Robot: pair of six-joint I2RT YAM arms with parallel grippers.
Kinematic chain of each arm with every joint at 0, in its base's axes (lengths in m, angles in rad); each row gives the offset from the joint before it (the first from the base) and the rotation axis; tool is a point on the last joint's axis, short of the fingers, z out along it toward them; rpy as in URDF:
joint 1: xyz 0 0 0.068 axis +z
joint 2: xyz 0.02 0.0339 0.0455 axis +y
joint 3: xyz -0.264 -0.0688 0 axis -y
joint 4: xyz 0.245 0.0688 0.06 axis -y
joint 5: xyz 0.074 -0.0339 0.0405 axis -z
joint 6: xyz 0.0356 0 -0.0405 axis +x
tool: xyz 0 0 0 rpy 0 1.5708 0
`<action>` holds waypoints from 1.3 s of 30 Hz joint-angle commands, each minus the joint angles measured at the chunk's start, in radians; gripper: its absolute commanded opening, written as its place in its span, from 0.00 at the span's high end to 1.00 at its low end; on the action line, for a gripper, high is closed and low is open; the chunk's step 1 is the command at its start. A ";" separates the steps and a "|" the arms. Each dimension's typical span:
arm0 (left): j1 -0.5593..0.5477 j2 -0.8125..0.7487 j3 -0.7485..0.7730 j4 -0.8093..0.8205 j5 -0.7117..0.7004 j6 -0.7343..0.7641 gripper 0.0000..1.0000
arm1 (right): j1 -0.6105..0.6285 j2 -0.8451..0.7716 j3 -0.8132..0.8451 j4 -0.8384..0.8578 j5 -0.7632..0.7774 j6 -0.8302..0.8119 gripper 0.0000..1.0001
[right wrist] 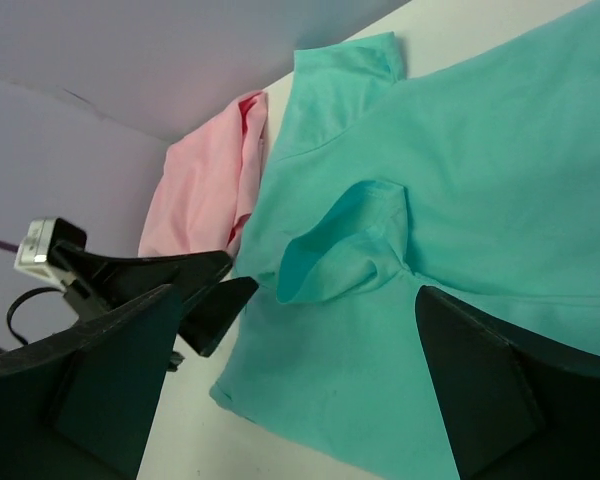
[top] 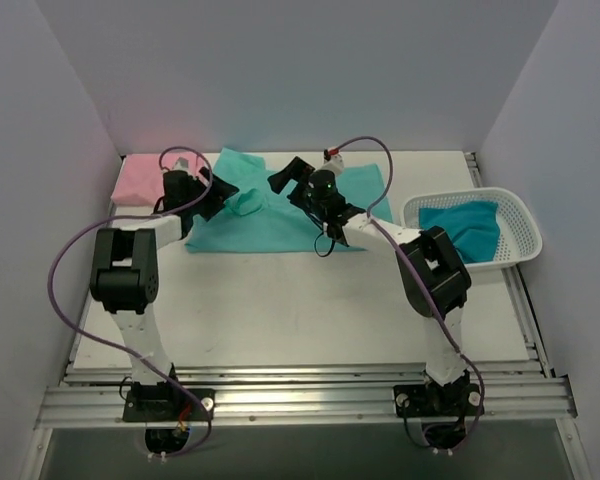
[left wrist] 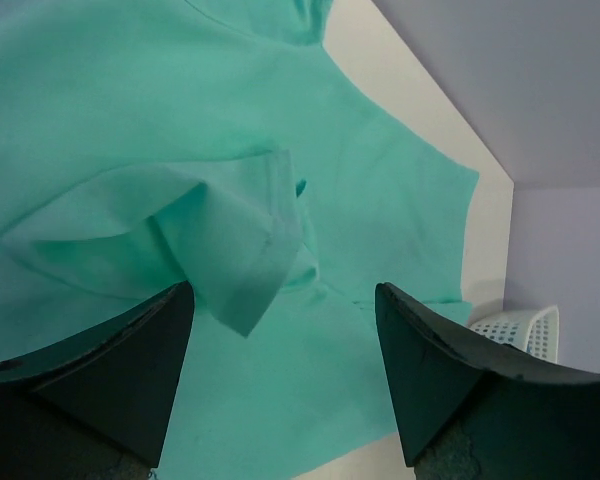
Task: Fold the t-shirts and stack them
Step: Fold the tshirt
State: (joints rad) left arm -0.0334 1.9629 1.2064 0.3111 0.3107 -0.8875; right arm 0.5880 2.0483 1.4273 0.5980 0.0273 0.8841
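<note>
The light mint-green t-shirt (top: 280,222) lies spread at the back middle of the table, with one sleeve (top: 248,203) bunched up on it. My left gripper (top: 223,196) is open and empty just above its left part. In the left wrist view the gripper (left wrist: 282,290) hangs over the shirt (left wrist: 130,110), near the folded sleeve (left wrist: 245,265). My right gripper (top: 288,176) is open and empty above the shirt's middle. In the right wrist view the gripper (right wrist: 298,292) faces the sleeve (right wrist: 345,250). The pale pink t-shirt (top: 140,180) lies at the back left. The darker teal t-shirt (top: 465,228) lies in the basket.
A white mesh basket (top: 520,215) stands at the right edge of the table. The two grippers are close together, and the left gripper's fingers (right wrist: 195,290) show in the right wrist view. Grey walls close in the back and both sides.
</note>
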 commanded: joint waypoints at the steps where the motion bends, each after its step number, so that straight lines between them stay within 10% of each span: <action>1: -0.069 0.073 0.119 0.039 0.061 0.013 0.18 | -0.001 -0.068 -0.085 0.028 0.040 -0.033 0.00; 20: -0.097 0.278 0.358 -0.079 -0.022 0.051 0.21 | -0.025 -0.134 -0.218 0.039 0.059 -0.051 0.00; 32: -0.028 0.545 0.815 -0.310 -0.137 0.065 0.23 | -0.062 -0.218 -0.295 0.014 0.095 -0.085 0.00; 39: -0.025 0.300 0.633 -0.287 -0.142 0.091 0.23 | -0.062 -0.287 -0.321 -0.021 0.143 -0.120 0.00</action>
State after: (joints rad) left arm -0.0551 2.4557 1.9217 0.0261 0.1856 -0.8249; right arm 0.5289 1.8393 1.1217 0.5846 0.1184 0.7998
